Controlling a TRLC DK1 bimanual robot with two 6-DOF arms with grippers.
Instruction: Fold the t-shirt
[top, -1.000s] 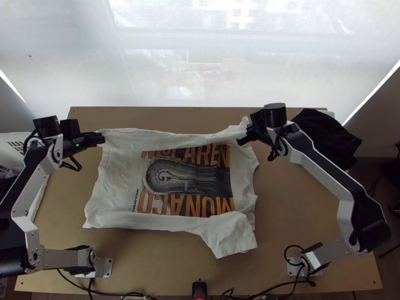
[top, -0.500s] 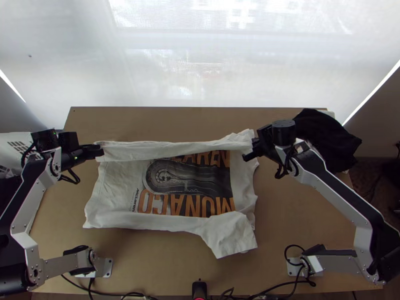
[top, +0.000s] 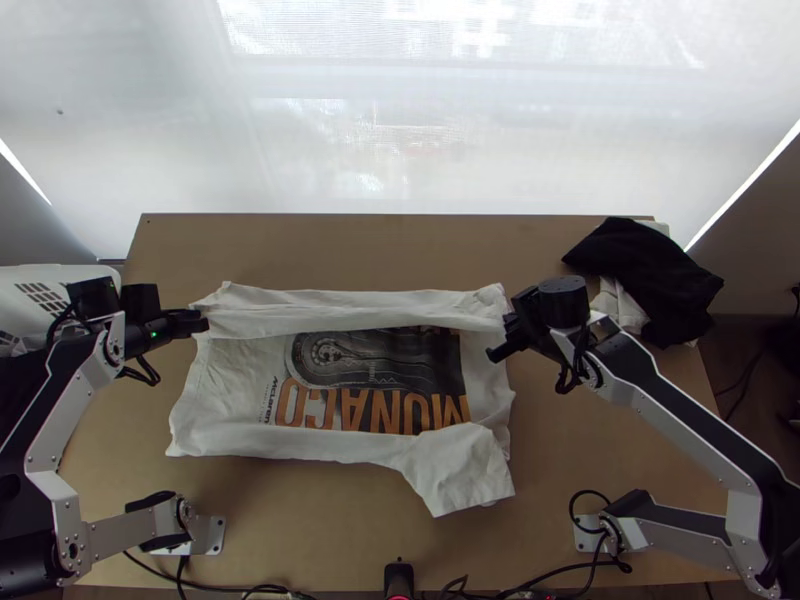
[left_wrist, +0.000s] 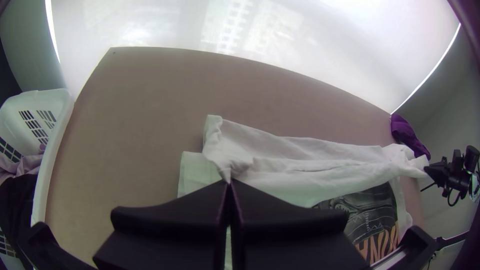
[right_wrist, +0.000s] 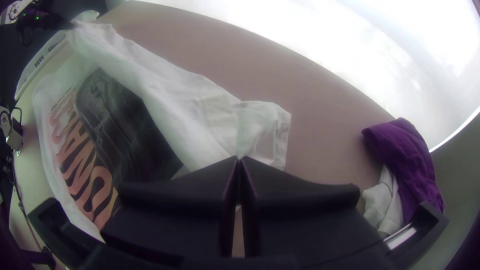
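Observation:
The white t-shirt (top: 240, 385) lies with its printed side up, its far edge folded over in a band across the top of the print. At that band's left end is my left gripper (top: 203, 322); in the left wrist view the left gripper (left_wrist: 229, 184) is shut on a gathered bit of cloth. At the band's other end stands my right gripper (top: 498, 335). The right wrist view has the right gripper (right_wrist: 240, 161) shut on the t-shirt (right_wrist: 200, 107) near its folded corner. A sleeve lies spread toward the table's near edge.
A black cloth (top: 650, 275) lies with some white cloth at the far right corner of the table (top: 380, 245). A white basket (top: 45, 290) stands off the left edge. Cables run along the near edge.
Both grippers have moved toward the near edge, bringing the t-shirt's far edge over the upper part of the print. The far strip of table is now uncovered.

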